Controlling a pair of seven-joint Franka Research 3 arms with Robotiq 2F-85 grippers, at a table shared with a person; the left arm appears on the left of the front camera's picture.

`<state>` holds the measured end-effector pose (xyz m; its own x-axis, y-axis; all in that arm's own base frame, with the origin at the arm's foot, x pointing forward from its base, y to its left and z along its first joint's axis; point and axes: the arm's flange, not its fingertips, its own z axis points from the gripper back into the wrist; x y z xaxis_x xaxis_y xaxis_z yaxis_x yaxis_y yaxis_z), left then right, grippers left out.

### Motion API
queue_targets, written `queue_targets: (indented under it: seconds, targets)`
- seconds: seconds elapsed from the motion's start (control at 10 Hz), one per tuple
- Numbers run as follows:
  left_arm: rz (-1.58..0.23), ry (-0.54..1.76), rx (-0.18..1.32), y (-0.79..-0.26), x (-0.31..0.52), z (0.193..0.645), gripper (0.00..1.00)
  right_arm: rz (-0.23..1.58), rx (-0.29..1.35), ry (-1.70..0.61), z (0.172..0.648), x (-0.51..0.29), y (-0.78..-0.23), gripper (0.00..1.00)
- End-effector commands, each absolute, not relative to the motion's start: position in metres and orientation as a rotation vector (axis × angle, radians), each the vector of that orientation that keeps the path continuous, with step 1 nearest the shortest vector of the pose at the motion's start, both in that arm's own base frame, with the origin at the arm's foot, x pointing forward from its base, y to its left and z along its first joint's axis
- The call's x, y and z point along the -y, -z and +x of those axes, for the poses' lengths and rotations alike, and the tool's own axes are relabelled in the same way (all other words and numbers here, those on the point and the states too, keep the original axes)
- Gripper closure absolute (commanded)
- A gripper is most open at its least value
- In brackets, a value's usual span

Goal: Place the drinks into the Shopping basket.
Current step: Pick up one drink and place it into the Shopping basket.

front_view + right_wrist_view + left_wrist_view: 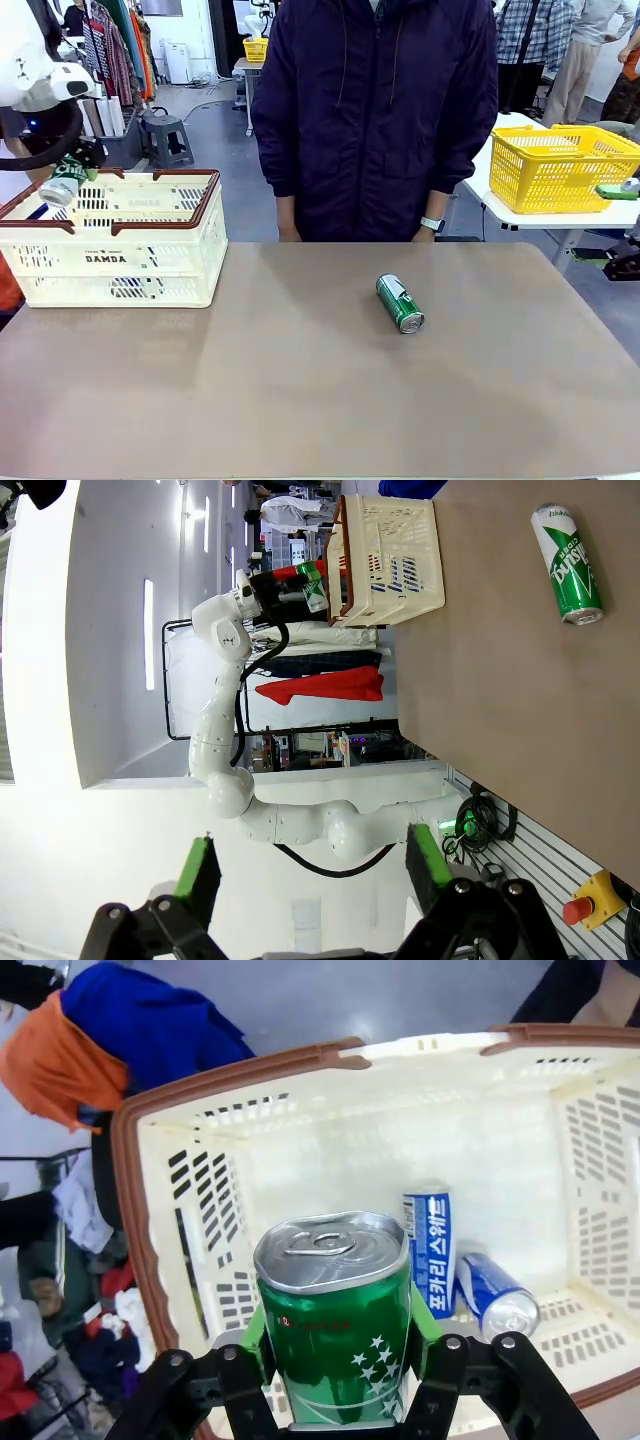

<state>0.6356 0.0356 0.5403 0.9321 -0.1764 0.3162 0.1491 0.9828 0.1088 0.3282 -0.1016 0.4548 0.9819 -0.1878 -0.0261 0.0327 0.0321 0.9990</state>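
The green can [335, 1290] is clamped between my left fingers [338, 1333], its long axis running along them and its silver pull-tab end pointing back toward my wrist, over the left end of the Shopping basket [110, 258]. The basket stands at the far left of the counter [300, 400] with two blue and white cans [430, 1250] lying on its floor. A second green can [400, 303] lies on its side right of the counter's middle, well apart from the basket, silver end toward the near right, while my right fingers [312, 865] stand wide apart, holding nothing.
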Motion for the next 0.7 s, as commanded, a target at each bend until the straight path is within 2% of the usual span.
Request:
queue_targets:
  seconds: [0.0,0.2,0.3,0.6]
  targets:
    - [0.065,0.183,0.318,-0.546,-0.029,0.632,1.00,1.535,0.107,0.182,0.328,0.102,-0.461,0.00]
    - [0.079,0.176,0.321,-0.539,-0.030,0.635,1.00,1.535,0.107,0.182,0.328,0.102,-0.461,0.00]
    - [0.137,0.186,0.337,-0.516,-0.023,0.644,1.00,1.535,0.107,0.182,0.328,0.102,-0.461,0.00]
    - [0.142,0.170,0.350,-0.467,-0.026,0.647,1.00,1.535,0.107,0.182,0.328,0.102,-0.461,0.00]
